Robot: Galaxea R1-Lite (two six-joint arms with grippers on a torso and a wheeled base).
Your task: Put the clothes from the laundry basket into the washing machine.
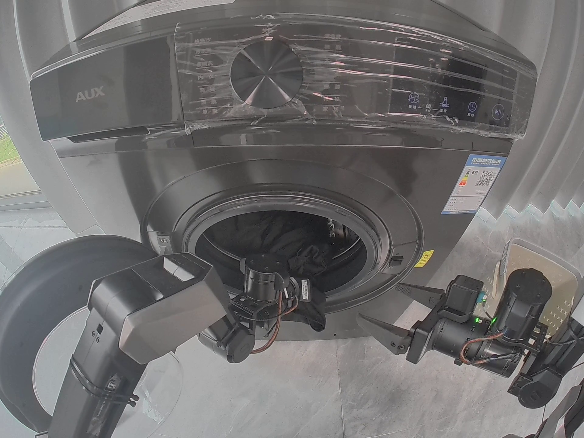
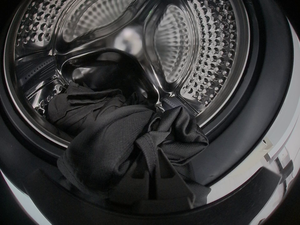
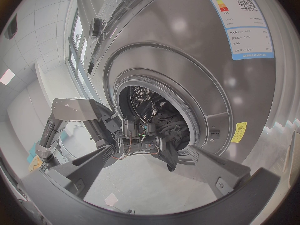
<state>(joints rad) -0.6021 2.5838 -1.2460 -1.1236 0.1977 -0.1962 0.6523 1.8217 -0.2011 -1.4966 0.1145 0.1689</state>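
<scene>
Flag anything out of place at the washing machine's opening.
The black garment is not fully in the drum: it drapes over the dark door seal, and a fold hangs outside below the opening, where the door could trap it.

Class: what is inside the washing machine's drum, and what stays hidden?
Black clothes lie bunched at the front of the drum, part draped over the door seal. Anything beneath the pile is covered.

the washing machine (image 1: 121, 177) has a smooth satin grey metal front, with crinkled clear plastic film (image 1: 353, 44) over its glossy panel (image 1: 450, 86). the drum (image 2: 206, 47) is shiny dimpled steel; the black clothes (image 2: 118, 141) are matt, fine-meshed cloth.
</scene>
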